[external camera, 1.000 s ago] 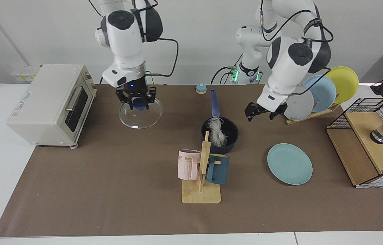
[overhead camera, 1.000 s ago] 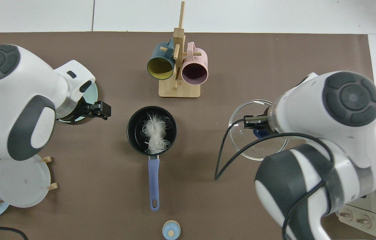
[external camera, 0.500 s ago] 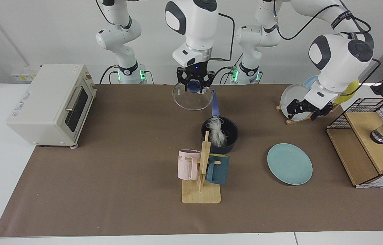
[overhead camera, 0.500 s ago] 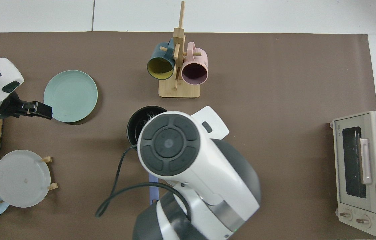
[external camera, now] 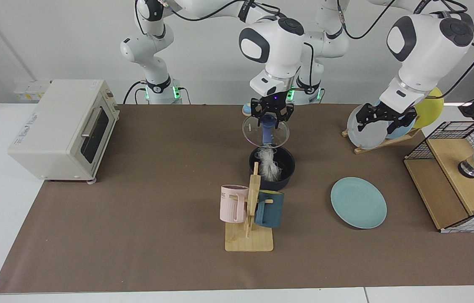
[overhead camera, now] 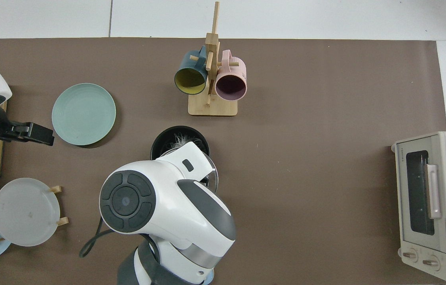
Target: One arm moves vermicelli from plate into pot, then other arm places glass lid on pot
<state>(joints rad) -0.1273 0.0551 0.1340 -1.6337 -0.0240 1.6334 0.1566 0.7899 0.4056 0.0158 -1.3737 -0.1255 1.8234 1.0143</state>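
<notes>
The dark pot (external camera: 281, 180) stands mid-table with the white vermicelli (external camera: 268, 165) tuft inside it. My right gripper (external camera: 271, 116) reaches across from its base and is shut on the blue knob of the glass lid (external camera: 282, 134). The lid hangs slightly tilted just above the pot's far rim and handle. From above, the right arm hides the gripper; only the lid's edge (overhead camera: 213, 175), the pot's rim (overhead camera: 158, 139) and some vermicelli (overhead camera: 182, 138) show. The teal plate (external camera: 358, 203) lies bare beside the pot. My left gripper (external camera: 383, 119) hangs open and holds nothing, raised in front of the plate rack, far from the pot.
A wooden mug rack (external camera: 248, 235) with a pink and a dark teal mug stands right in front of the pot. A toaster oven (external camera: 62, 128) sits at one end of the mat. A rack of grey, blue and yellow plates (external camera: 371, 131) and a wire-and-wood box (external camera: 455, 181) stand at the other.
My right arm has carried the glass lid from beside the toaster oven across to just above the pot. The left arm has drawn back and up to the plate rack.
</notes>
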